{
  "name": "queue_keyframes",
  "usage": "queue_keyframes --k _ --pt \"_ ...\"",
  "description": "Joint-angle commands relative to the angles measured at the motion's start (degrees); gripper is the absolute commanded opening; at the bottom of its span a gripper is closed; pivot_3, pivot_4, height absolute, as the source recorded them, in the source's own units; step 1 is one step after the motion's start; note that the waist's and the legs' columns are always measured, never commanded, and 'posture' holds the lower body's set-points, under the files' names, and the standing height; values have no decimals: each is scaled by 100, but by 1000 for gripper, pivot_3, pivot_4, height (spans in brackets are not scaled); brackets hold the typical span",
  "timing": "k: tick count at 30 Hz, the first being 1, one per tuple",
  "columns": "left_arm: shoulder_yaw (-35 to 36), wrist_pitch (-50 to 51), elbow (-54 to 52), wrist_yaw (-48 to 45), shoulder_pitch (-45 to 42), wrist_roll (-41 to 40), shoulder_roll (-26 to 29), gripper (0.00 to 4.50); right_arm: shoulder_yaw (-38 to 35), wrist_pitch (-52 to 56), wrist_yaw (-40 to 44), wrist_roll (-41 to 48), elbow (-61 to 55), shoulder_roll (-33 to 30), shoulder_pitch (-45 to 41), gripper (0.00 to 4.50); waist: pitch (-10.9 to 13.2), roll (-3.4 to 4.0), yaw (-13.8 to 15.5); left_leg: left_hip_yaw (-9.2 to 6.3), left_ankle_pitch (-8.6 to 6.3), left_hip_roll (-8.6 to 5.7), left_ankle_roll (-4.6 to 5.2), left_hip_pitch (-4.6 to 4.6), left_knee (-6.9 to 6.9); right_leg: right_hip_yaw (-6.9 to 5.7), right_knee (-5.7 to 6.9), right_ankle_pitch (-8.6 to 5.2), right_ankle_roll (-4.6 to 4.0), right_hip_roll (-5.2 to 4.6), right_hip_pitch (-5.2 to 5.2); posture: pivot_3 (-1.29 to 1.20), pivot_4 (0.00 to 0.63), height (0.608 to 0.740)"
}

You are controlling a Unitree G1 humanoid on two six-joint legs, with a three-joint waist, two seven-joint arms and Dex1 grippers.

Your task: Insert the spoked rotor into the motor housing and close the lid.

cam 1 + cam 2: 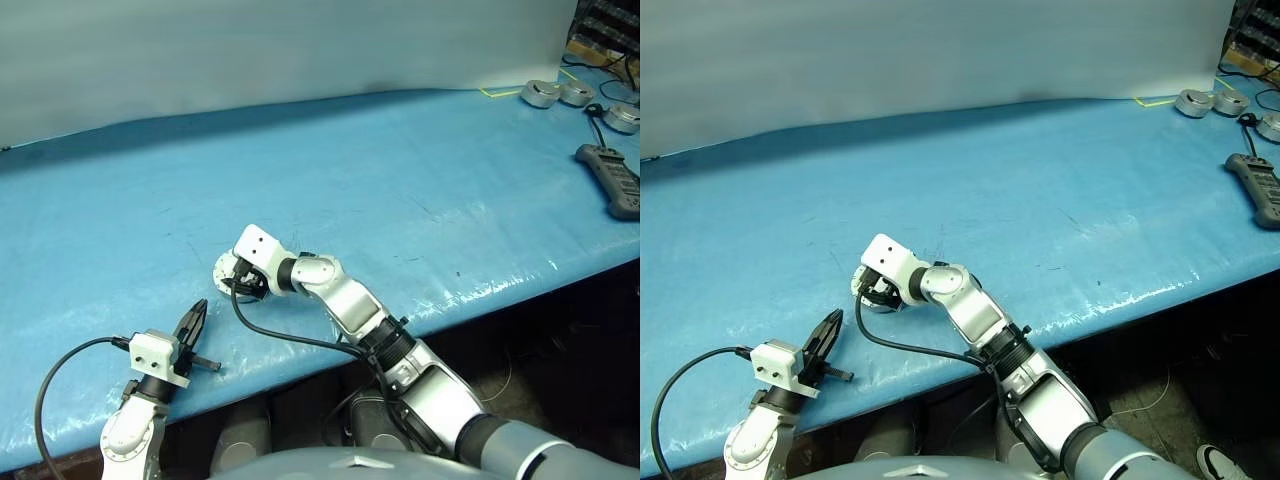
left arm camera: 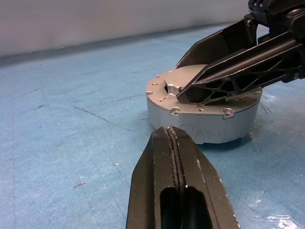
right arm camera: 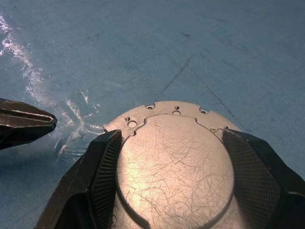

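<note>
— Where is the motor housing [image 2: 202, 112] right now?

— It sits flat on the blue bench [image 1: 400, 180], near the front edge, a closed silver puck. The lid [image 3: 174, 164] lies down on top of it, plain scratched face up.

— And your right fingers [image 3: 102, 183]?

— They are spread wide, one on each side of the lid, over the top of the puck. From the left wrist view they seem to rest on its upper face. They grip the lid from both sides.

— The left fingers [image 2: 178, 191]?

— Pressed together, nothing between them. They lie low and level over the bench, tip pointing at the housing's side wall, just beside it but apart from it.

— Can you see the spoked rotor?

— No; the lid covers whatever is inside.

— Anything else on the bench?

— At the far right corner, well apart from me, three silver pucks [image 1: 541, 93] and a dark handheld unit [image 1: 612, 180] with a cable.
</note>
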Motion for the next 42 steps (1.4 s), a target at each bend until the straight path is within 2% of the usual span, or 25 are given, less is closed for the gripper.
queue_keyframes --k 1,4,8,11,13,26,42 --pt "113 613 -512 88 -72 -364 59 0 -43 283 -88 -96 198 -61 93 3046 -3 4 2 -1 0 0 0 2 0 -1 1 0 0 0 2 0 150 740" --pt "259 1703 -985 453 -271 -790 82 0 -45 302 -104 -100 190 -63 101 3046 -3 5 5 -6 0 0 1 4 3 -5 1 0 1 0 7 0 150 740" --pt "487 3570 -1760 982 -589 -1783 229 0 -52 324 -119 -90 186 -63 104 3046 -5 5 0 -16 1 -1 2 6 4 -12 3 0 1 1 14 0 150 740" --pt "654 5005 -2240 1171 -925 -2890 539 0 -62 337 -127 -84 173 -62 108 3046 -5 5 0 -19 1 -3 2 8 4 -12 1 0 2 1 18 0 150 740" --pt "721 5546 -2298 1246 -1134 -3227 686 0 -63 335 -131 -86 188 -56 98 3046 -5 5 -3 -26 2 -4 2 10 4 -16 2 0 2 1 21 0 150 740" --pt "483 6359 -1435 835 -2119 -2670 1070 0 -69 328 -147 -89 168 -52 79 3046 -5 6 3 -28 3 -6 0 14 3 -16 0 0 0 4 26 0 150 740" --pt "300 6983 -1477 256 -2167 -2449 1256 0 -97 295 -155 -8 109 11 176 3046 -33 36 22 -29 3 -7 -1 14 0 -15 -3 -1 -1 2 27 0 150 740"
